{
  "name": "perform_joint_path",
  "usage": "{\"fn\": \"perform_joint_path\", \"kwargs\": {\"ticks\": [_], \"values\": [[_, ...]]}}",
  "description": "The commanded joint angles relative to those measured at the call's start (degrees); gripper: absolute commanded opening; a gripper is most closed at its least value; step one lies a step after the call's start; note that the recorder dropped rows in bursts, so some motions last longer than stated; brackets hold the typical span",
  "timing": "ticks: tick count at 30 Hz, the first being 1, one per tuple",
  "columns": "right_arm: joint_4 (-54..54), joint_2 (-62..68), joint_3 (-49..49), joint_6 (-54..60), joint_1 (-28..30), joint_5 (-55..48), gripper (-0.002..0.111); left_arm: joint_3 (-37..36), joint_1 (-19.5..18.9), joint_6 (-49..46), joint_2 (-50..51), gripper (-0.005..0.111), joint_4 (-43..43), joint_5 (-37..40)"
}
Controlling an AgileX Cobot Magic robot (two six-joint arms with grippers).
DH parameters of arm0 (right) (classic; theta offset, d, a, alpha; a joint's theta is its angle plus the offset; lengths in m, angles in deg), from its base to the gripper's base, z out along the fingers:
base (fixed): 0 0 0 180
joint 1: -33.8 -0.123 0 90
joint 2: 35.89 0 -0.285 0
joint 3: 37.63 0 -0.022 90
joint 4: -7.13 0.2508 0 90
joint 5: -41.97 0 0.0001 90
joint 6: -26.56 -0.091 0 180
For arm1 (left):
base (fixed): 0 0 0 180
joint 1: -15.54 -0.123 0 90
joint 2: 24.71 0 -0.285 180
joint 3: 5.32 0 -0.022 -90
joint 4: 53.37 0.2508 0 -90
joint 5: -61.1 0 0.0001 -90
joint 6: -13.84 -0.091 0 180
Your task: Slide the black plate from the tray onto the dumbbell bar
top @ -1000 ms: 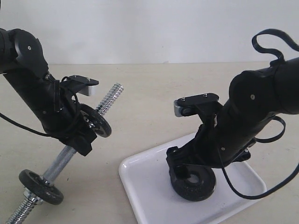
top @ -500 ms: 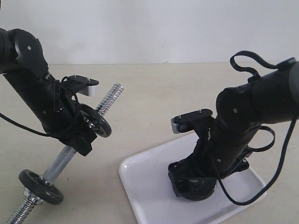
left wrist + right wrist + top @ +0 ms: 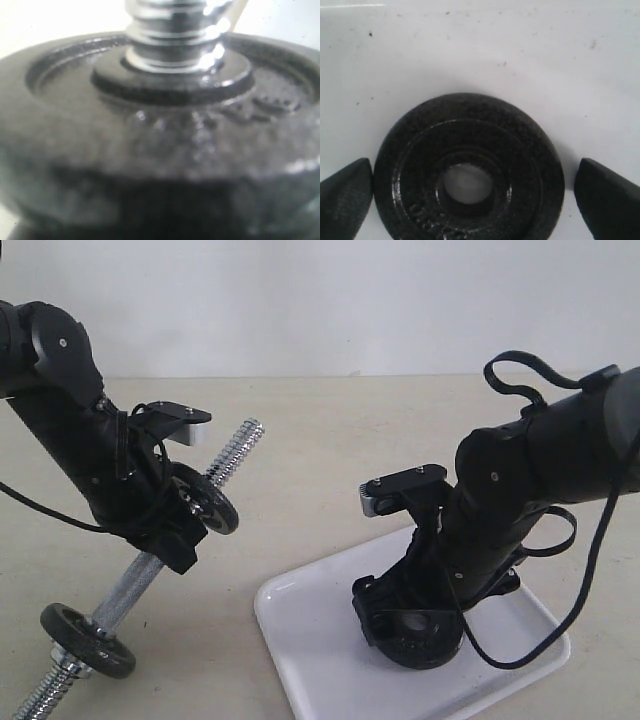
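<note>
1. A plain white painted wall [image 3: 320, 300] filled the upper part of the exterior view and was uniform in tone.
2. A flat beige matte tabletop [image 3: 330, 460] ran from the foot of the wall to the near edge of the view.
3. Wall and tabletop met along one straight horizontal line.
4. The light was soft and even, and shadows on the tabletop were faint with blurred edges.
5. The wall read brighter than the tabletop.

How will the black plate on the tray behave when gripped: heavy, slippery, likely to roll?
The black plate looks like rough cast metal, so probably stiff, heavy for its size and not slippery. Lying flat on the glossy tray, it may slide if pushed, hardly roll.
</note>
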Motion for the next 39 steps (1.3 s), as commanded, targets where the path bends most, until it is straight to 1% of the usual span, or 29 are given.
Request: {"fn": "perform_joint_path", "kwargs": {"ticks": [1,2,4,5,6,7,8,9,11,20,24,28,31,34,39], "values": [[3.14,3.26,1.12,-0.09,-0.23,-1.51,0.103,1.36,0.33,-0.03,-3.40,0.004,-3.22,0.64],[3.69,3.26,1.12,-0.09,-0.23,-2.34,0.101,1.36,0.33,-0.03,-3.40,0.004,-3.22,0.64],[4.74,3.26,1.12,-0.09,-0.23,-4.23,0.085,1.36,0.33,-0.03,-3.40,0.004,-3.22,0.64],[4.96,3.26,1.12,-0.09,-0.23,-5.23,0.075,1.36,0.33,-0.03,-3.40,0.004,-3.22,0.64],[5.12,3.26,1.12,-0.09,-0.23,-5.99,0.070,1.36,0.33,-0.03,-3.40,0.004,-3.22,0.64],[6.54,3.26,1.12,-0.09,-0.23,-7.55,0.071,1.36,0.33,-0.03,-3.40,0.004,-3.22,0.64],[7.39,3.26,1.12,-0.09,-0.23,-8.34,0.074,1.36,0.33,-0.03,-3.40,0.004,-3.22,0.76],[8.69,3.26,1.12,1.32,-0.23,-9.58,0.078,1.36,0.33,-0.03,-3.40,0.004,-3.22,0.87],[9.40,3.26,1.12,1.46,-0.23,-10.68,0.082,1.36,0.33,-0.03,-3.40,0.004,-3.22,0.87],[9.60,3.26,1.12,1.42,-0.23,-14.97,0.083,1.36,0.33,-0.03,-3.40,0.004,-3.22,0.87],[9.60,3.26,1.12,0.77,-0.23,-15.01,0.083,1.36,0.33,-0.03,-3.40,0.004,-3.22,0.87],[9.60,3.26,1.12,-0.27,-0.23,-11.97,0.082,1.36,0.33,-0.03,-3.40,0.004,-3.22,0.87],[9.49,3.39,1.12,-0.27,-0.23,-4.82,0.082,1.36,0.33,-0.03,-3.40,0.004,-3.22,0.87],[9.26,3.39,1.12,0.12,-0.23,-0.56,0.082,1.36,0.33,-0.03,-3.40,0.004,-3.22,0.87],[4.39,3.39,1.12,0.27,-0.23,3.30,0.082,1.36,0.33,-0.03,-3.40,0.004,-3.22,0.87]]}}
